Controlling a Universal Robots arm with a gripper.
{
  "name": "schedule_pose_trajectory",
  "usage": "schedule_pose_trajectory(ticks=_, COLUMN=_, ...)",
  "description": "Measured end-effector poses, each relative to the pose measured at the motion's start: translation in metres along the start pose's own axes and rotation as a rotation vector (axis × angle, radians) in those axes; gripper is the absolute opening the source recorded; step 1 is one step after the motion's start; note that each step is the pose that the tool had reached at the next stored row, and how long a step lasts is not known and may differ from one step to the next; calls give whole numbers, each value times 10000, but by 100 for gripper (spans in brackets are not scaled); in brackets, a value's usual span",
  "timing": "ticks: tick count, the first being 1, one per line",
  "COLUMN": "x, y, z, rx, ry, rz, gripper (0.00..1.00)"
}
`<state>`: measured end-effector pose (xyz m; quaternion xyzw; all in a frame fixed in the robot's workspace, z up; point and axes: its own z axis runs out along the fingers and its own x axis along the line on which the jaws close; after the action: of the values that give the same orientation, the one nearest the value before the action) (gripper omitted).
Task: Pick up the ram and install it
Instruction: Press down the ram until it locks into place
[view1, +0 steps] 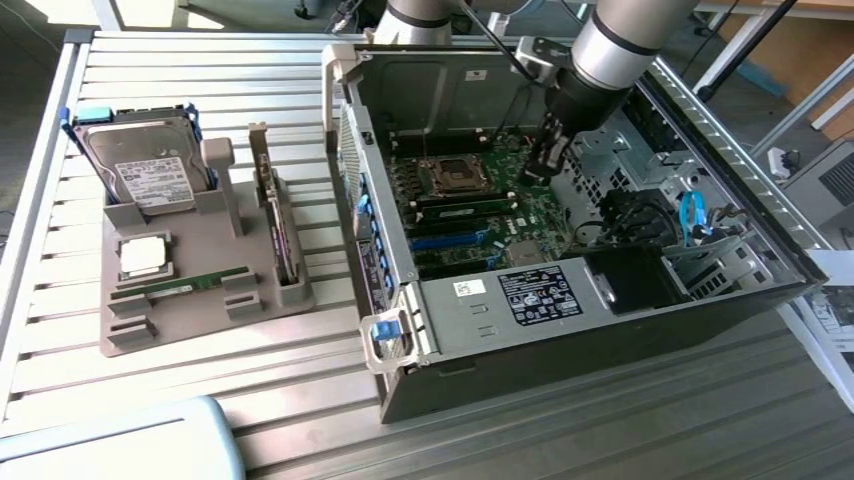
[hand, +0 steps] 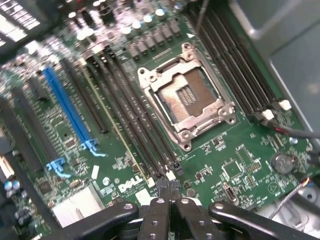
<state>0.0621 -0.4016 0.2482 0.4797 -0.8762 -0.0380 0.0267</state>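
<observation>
The black two-fingered pincer (view1: 545, 165) hangs inside the open black tower computer case (view1: 747, 300), low over the green motherboard (hand: 240, 150), with its fingers pressed together and nothing between them. In the wrist view the fingertips sit just beside the near ends of the long black memory slots (hand: 130, 110) that run alongside the empty silver processor socket (hand: 187, 95). The ram (view1: 180, 286), a long thin green circuit-board stick, lies flat in a groove of the grey plastic parts holder (view1: 200, 250) on the slatted metal desk (view1: 147, 400), well apart from the case and towards the exterior view's left, so as I judge it the stick has yet to be picked up. The risks follow from that. With the pincer so low over the board, a sideways move could drag the fingertips across the slot latches or the small components near the socket, and the bare socket contacts look easy to bend. The case walls and the loose cables (view1: 627, 215) near the arm could snag it. At the holder, a grey hard drive (view1: 147, 170), a square silver processor chip (view1: 144, 256) and an upright expansion card (view1: 280, 235) stand close to the stick, so a careless approach could bump them.
</observation>
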Motion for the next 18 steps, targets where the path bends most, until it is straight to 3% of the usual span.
schedule_pose_trajectory(ticks=9, x=0, y=0, z=1, rx=-19, ry=-170, rz=1837, gripper=11)
schedule_pose_trajectory(ticks=18, x=0, y=1, z=1, rx=-32, ry=-279, rz=3018, gripper=11)
